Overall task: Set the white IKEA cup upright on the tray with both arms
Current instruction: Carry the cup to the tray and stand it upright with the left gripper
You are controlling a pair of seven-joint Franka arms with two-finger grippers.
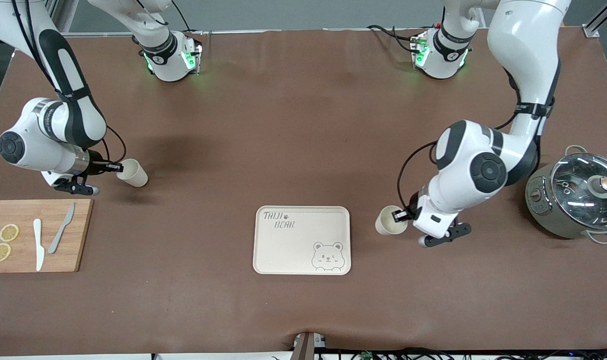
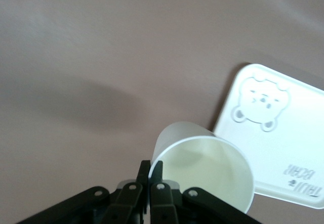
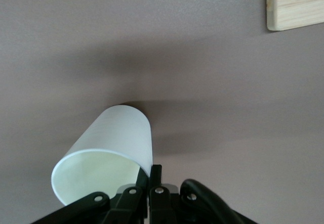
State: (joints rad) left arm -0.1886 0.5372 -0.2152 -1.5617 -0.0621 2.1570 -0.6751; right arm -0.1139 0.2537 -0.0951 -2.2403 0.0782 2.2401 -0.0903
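Though each cup's base is hidden, both are plain white: the left gripper (image 2: 150, 176) pinches one cup's (image 1: 391, 221) rim just beside the cream tray (image 1: 302, 240), and the right gripper (image 3: 150, 179) pinches the other cup (image 1: 132, 172) tilted near the board (image 1: 36, 235). Brown worktop (image 1: 293, 130) carries all.
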